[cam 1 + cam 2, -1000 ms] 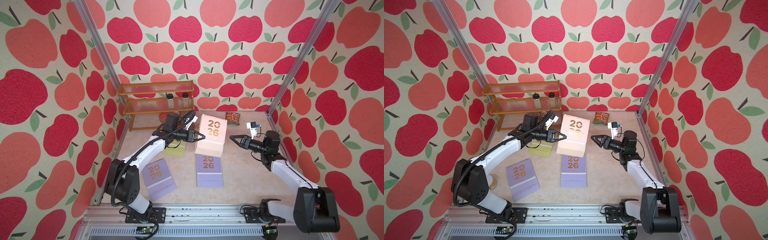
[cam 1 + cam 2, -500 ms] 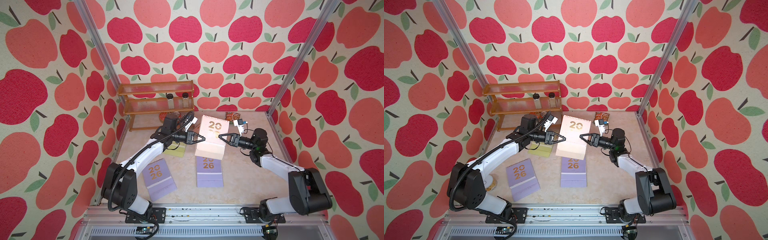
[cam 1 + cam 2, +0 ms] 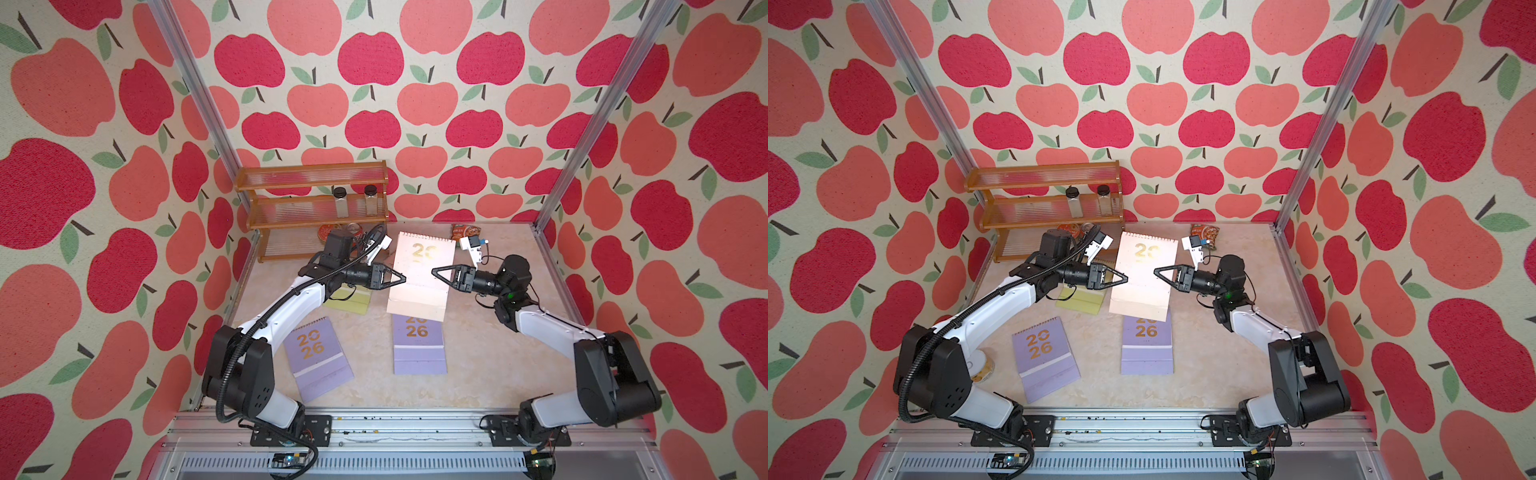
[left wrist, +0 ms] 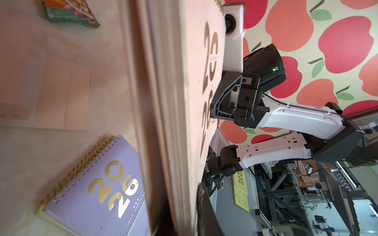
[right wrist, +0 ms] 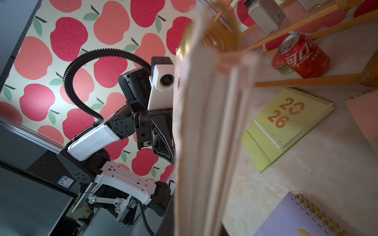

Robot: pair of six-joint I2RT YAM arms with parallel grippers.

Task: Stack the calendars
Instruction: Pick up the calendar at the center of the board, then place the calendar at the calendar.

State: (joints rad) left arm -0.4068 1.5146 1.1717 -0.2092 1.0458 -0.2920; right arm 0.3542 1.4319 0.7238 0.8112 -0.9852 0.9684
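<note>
A peach-pink calendar (image 3: 417, 291) (image 3: 1140, 291) hangs above the table, tilted, held from both sides. My left gripper (image 3: 402, 277) (image 4: 182, 208) is shut on its left edge. My right gripper (image 3: 434, 272) (image 5: 196, 224) is shut on its right edge. Both wrist views show the calendar's page stack (image 5: 204, 122) pressed between dark fingers. Two lilac calendars (image 3: 318, 357) (image 3: 417, 345) lie flat near the front. A yellow-green calendar (image 3: 349, 300) (image 5: 290, 122) lies under the left arm. Another peach-pink calendar (image 4: 61, 94) lies on the table below the held one.
A wooden shelf rack (image 3: 311, 208) with two jars (image 3: 340, 202) stands at the back left. A red can (image 5: 302, 57) lies on its lowest shelf. A green snack packet (image 3: 465, 230) lies at the back wall. Apple-print walls close in three sides.
My right arm swung in from the right and closed its jaws on the held calendar's right edge. The left gripper stayed on the left edge.
</note>
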